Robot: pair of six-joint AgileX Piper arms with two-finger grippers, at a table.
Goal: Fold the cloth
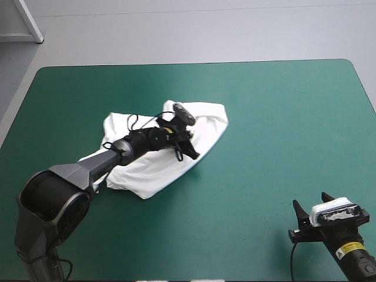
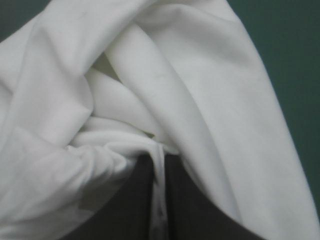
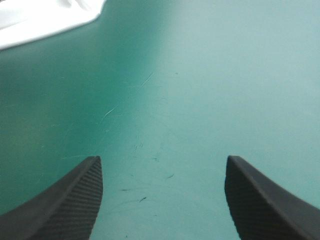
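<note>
The white T-shirt [image 1: 154,158] lies as a crumpled heap at the middle of the teal-green table [image 1: 282,106]. My left gripper [image 1: 187,150] sits on the heap's right part, its black fingers [image 2: 142,200] all but shut with a ridge of the T-shirt [image 2: 165,75] pinched between them. Folds of cloth fill the left wrist view ahead of the gripper. My right gripper [image 1: 311,212] stands open near the table's front right corner, well apart from the heap. In the right wrist view my right gripper [image 3: 162,175] has only bare cover between its fingers, and an edge of the T-shirt [image 3: 40,20] shows far ahead.
Teal-green cover [image 3: 200,100] stretches between the right gripper and the heap. A white frame leg [image 1: 29,20] stands beyond the table's far left corner.
</note>
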